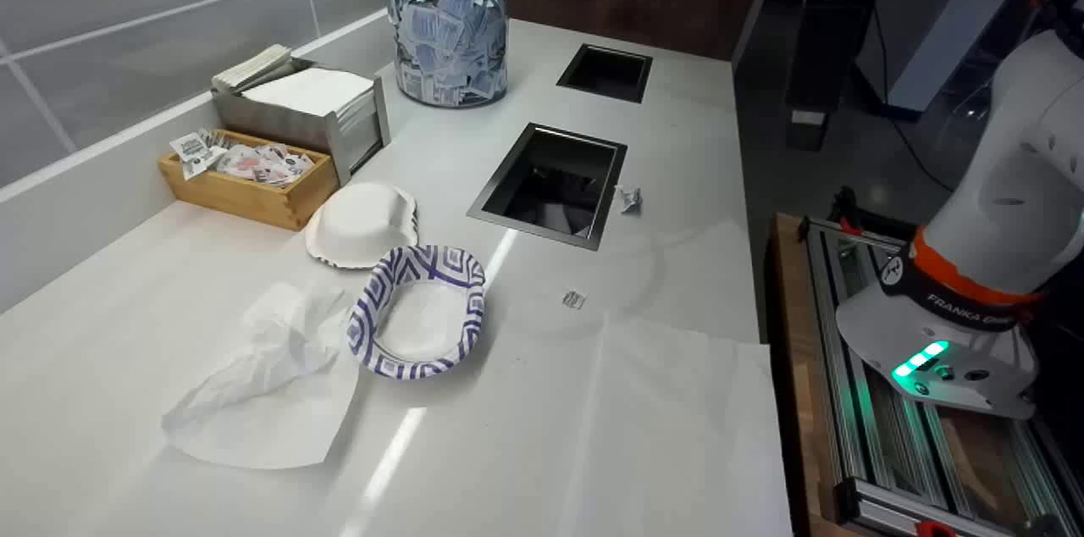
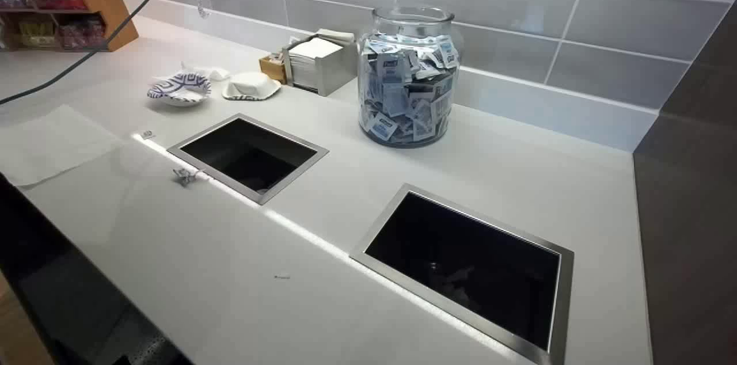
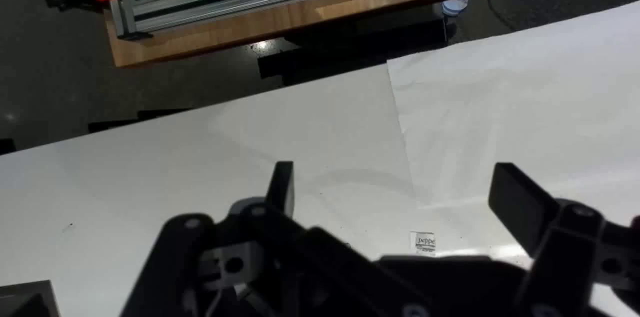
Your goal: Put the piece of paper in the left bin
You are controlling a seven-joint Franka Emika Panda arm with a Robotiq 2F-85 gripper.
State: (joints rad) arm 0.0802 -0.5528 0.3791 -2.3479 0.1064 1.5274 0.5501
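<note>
On the counter (image 3: 130, 187), printed paper (image 3: 423, 243) lies below parted fingers (image 3: 519, 202).

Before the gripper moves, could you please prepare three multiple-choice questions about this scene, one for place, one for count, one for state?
1. Where does the small crumpled scrap lie?
A) In the glass jar
B) On the counter, beside a bin
C) In the patterned bowl

2. How many bins show?
A) One
B) Four
C) Two

3. How is the gripper?
A) Open
B) Shut on the scrap
C) Out of view

1: B, both exterior views show it there, outside the bin.
2: C, both exterior views show a pair.
3: A, its fingers stand apart in the wrist view.
</note>
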